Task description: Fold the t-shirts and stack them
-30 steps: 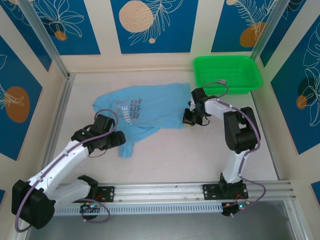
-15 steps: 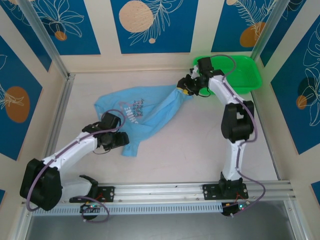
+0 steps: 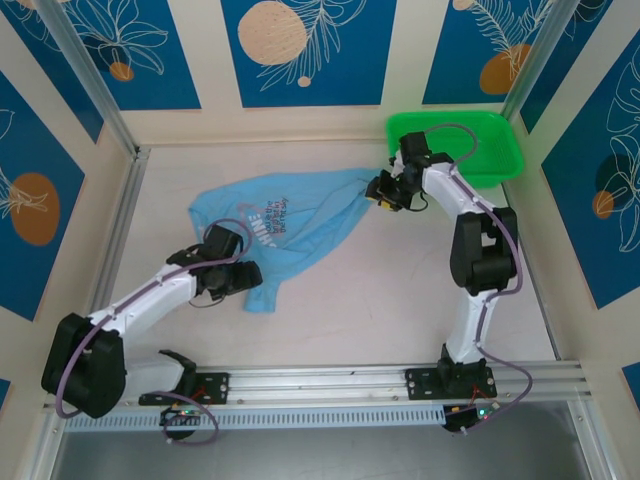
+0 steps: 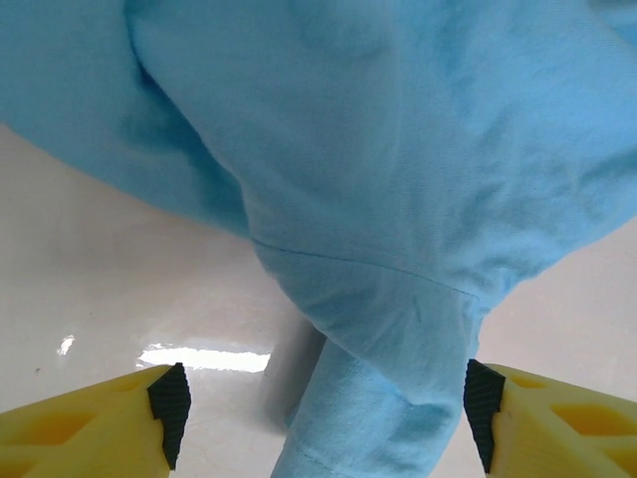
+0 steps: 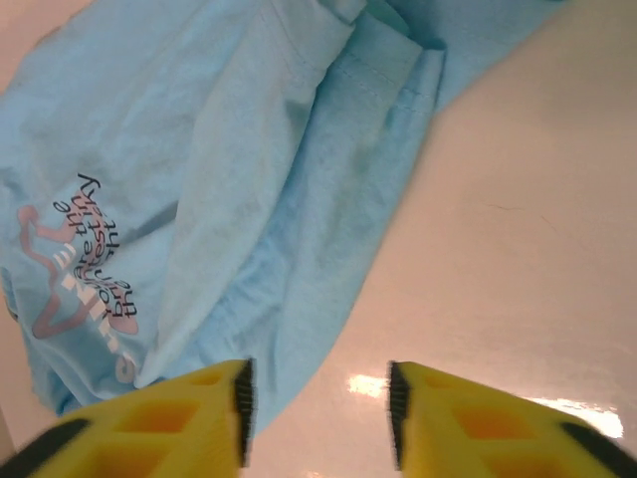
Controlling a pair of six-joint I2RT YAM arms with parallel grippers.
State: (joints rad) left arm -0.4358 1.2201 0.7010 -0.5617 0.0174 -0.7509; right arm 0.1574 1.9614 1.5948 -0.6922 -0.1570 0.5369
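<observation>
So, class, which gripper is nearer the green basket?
The right gripper, just beside the green basket; the left gripper is across the t-shirt, at its near end.

Cream walls (image 3: 405, 60) with blue leaf-patterned panels (image 3: 300, 85) enclose a glossy pale tabletop (image 3: 350, 290) reflecting light.

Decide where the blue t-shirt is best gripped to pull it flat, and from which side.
Probably the narrow right-hand tip of the t-shirt, coming from the right, where the open right gripper hovers. There the cloth tapers to a bunched point at the edge, so a pinch should catch it cleanly.
</observation>
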